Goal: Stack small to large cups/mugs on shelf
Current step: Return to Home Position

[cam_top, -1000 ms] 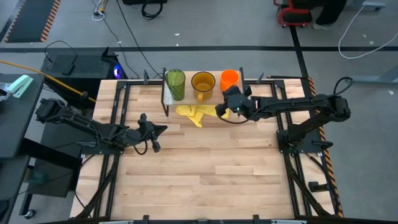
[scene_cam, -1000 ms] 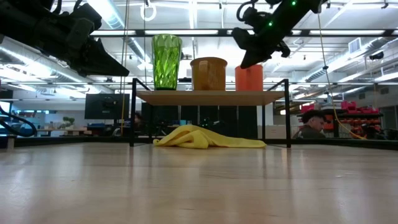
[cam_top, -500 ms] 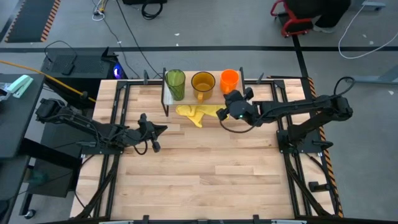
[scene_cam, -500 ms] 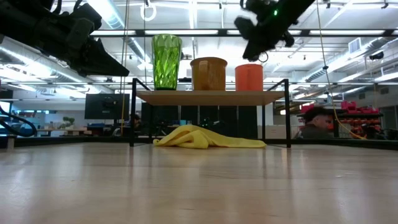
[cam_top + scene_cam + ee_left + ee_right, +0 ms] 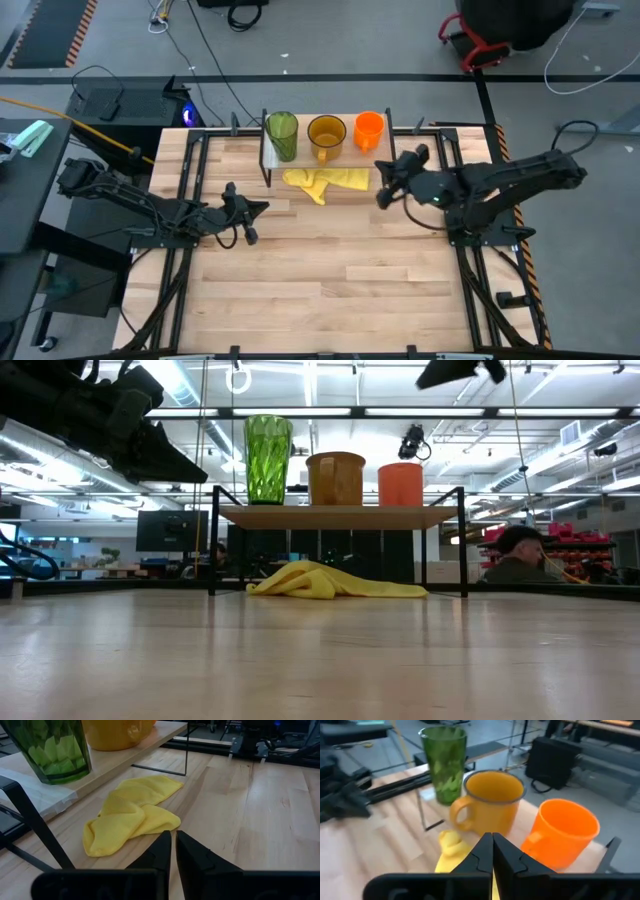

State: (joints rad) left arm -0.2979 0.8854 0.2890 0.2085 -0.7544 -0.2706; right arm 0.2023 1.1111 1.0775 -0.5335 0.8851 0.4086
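Note:
The olive-green tumbler (image 5: 281,135), the amber mug (image 5: 326,132) and the small orange mug (image 5: 369,129) stand upright, side by side, on their bases on the shelf's wooden top board (image 5: 340,516). They also show in the right wrist view as the tumbler (image 5: 445,762), the amber mug (image 5: 492,802) and the orange mug (image 5: 565,832). My right gripper (image 5: 383,190) is shut and empty, in the air to the near right of the shelf, high in the low view (image 5: 450,370). My left gripper (image 5: 262,208) is shut and empty, left of the yellow cloth.
A crumpled yellow cloth (image 5: 328,182) lies on the table under and in front of the shelf; it shows in the left wrist view (image 5: 130,817). The shelf's black wire legs (image 5: 213,545) stand at its corners. Black frame rails run along the table's sides. A person (image 5: 515,555) sits beyond the table.
My right gripper has drawn back from the orange mug, toward the table's right and near edges, and has risen. The three vessels have stayed in place on the shelf.

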